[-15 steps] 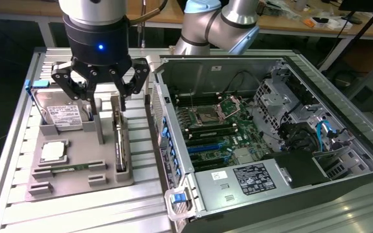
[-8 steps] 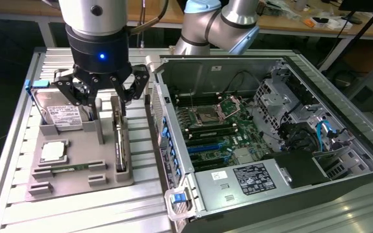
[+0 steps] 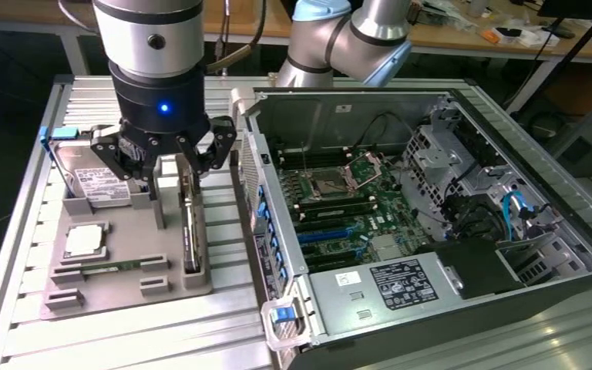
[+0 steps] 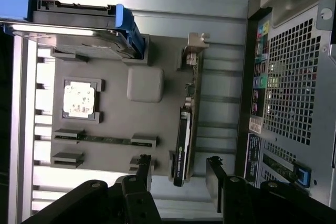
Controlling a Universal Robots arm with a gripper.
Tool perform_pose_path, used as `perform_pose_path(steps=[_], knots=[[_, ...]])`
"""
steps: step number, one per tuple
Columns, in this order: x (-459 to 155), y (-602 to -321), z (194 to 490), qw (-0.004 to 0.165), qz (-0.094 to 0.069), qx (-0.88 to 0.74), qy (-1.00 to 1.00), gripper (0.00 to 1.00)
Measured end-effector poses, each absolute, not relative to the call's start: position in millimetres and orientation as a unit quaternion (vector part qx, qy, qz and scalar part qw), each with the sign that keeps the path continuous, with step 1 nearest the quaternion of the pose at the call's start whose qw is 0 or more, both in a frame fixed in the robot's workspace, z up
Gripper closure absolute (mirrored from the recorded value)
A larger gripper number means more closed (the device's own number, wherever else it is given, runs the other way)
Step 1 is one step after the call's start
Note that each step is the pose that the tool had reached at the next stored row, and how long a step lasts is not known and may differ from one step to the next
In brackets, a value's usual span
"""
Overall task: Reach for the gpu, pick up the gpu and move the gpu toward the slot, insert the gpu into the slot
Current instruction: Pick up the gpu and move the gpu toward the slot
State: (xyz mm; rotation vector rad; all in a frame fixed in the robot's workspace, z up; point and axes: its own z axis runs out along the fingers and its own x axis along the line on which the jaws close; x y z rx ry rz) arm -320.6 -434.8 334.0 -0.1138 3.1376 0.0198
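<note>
We're at the reach: gripper (image 3: 169,166) spread above the gpu (image 3: 190,223), a finger either side, no grip yet. gpu stands edge-on in the grey holder (image 3: 121,289) on the desk. slot (image 3: 322,231) empty; pick, move, insert left.

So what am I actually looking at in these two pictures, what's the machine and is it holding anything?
It is a robot arm ending in a gripper, a two-fingered claw. One picture comes from a camera standing off to the side; the other from a camera on the arm's wrist, looking down past the fingers. On the grey tray sit a hard drive, a processor chip, a memory stick and the gpu, a graphics card standing on edge. Beside the tray lies an open computer case with its green motherboard. The claw is open, its fingers either side of the card, holding nothing.
</note>
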Motion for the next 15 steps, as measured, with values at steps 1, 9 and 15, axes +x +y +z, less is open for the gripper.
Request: perform_pose_path(steps=[1, 9, 15], knots=[[-321, -435, 332, 0.001, 0.006, -0.036, 0.999, 0.46], [-321, -440, 318, 0.001, 0.006, -0.036, 0.999, 0.46], [-321, -442, 307, 0.001, 0.006, -0.028, 1.0, 0.46]])
